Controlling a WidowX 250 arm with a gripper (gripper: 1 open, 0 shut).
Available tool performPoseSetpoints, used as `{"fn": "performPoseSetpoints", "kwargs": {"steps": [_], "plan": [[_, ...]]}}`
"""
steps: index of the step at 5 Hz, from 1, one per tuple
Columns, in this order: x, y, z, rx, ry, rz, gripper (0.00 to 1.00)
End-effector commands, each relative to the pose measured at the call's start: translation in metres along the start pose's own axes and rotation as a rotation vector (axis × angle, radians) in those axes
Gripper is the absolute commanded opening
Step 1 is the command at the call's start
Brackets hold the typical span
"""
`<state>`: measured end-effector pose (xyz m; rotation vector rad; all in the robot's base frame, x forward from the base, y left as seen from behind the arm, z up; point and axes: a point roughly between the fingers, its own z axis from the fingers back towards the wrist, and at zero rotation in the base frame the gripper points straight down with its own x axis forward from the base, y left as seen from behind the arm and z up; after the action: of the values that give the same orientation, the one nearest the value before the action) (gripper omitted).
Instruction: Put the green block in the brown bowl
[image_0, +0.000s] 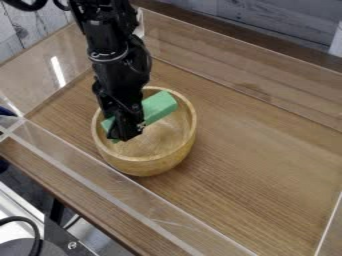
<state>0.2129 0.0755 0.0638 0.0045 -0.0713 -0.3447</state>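
The brown bowl (174, 152) stands on the wooden table, left of the middle. My black gripper (124, 127) reaches down into it from above, shut on the left end of the green block (159, 105). The block lies tilted inside the bowl, its right end up near the far rim. The arm hides the fingertips and the block's held end.
The wooden table (254, 150) is ringed by low clear plastic walls (80, 165). A pale plank wall runs along the back left. Dark cables and gear sit below the front left corner.
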Motion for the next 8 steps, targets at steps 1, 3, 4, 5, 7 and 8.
{"fn": "performPoseSetpoints", "kwargs": {"steps": [1,3,4,5,7,8], "plan": [[0.0019,0.0048,0.0034,0.015,-0.017,0.008,0.00],[0.0008,0.0041,0.0004,0.007,-0.012,0.009,0.00],[0.0021,0.0027,-0.0020,0.006,-0.008,0.006,0.00],[0.0036,0.0016,-0.0041,0.005,-0.004,0.004,0.00],[0.0058,0.0000,-0.0051,0.004,0.002,0.005,0.00],[0.0071,-0.0006,-0.0043,0.003,0.004,0.007,0.00]]}}
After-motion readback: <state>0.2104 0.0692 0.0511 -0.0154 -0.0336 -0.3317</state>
